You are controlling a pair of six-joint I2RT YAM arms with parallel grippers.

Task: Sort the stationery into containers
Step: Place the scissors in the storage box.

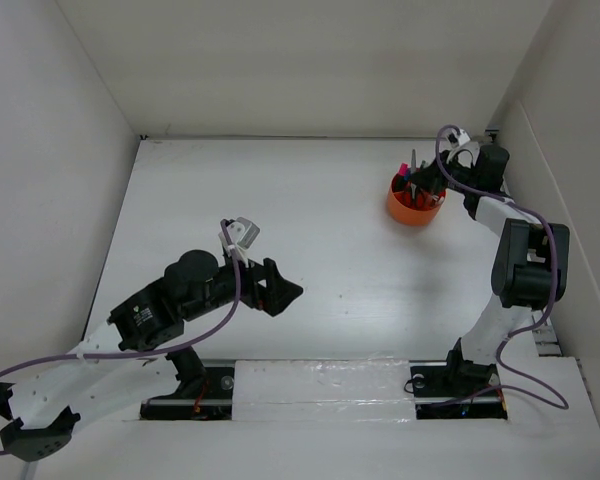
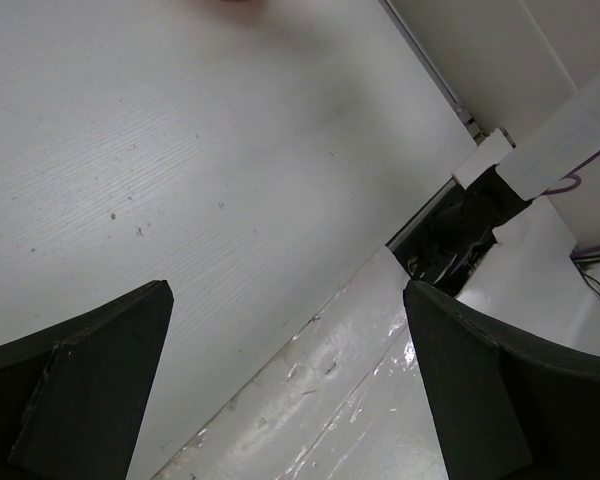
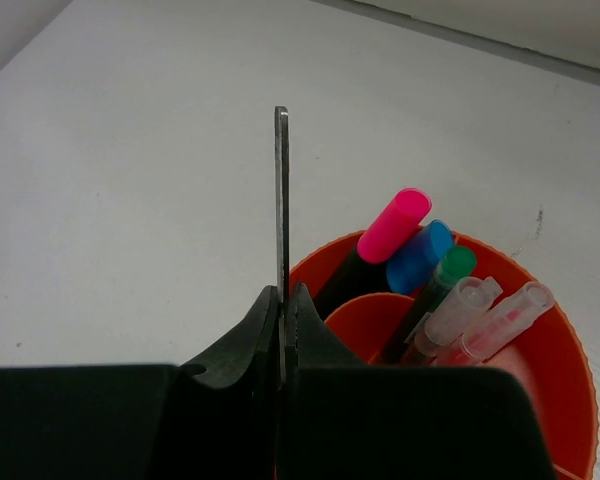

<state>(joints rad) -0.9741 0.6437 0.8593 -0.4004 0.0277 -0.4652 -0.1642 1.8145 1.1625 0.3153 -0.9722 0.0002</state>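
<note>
Right fingers (image 3: 235, 350) clamp scissors (image 3: 281, 200); left fingers (image 2: 90, 390) spread; one pot (image 3: 565, 370): two markers (image 3: 395, 225), three pens (image 3: 460, 305).

The pot (image 1: 405, 214) stood at the table's (image 1: 300, 200) far right, with markers (image 3: 405, 235) and pens (image 3: 480, 315) standing in it beside its central tube (image 3: 365, 322). The scissors (image 3: 281, 200) sat in the right pincer (image 3: 283, 312) at the pot's rim. The left pincer (image 1: 278, 290) hung over the near left, well apart.

One orange pot (image 3: 572, 400); two markers (image 3: 395, 225), pink cap and blue cap; three pens (image 3: 450, 266); one scissors (image 3: 281, 200).
</note>
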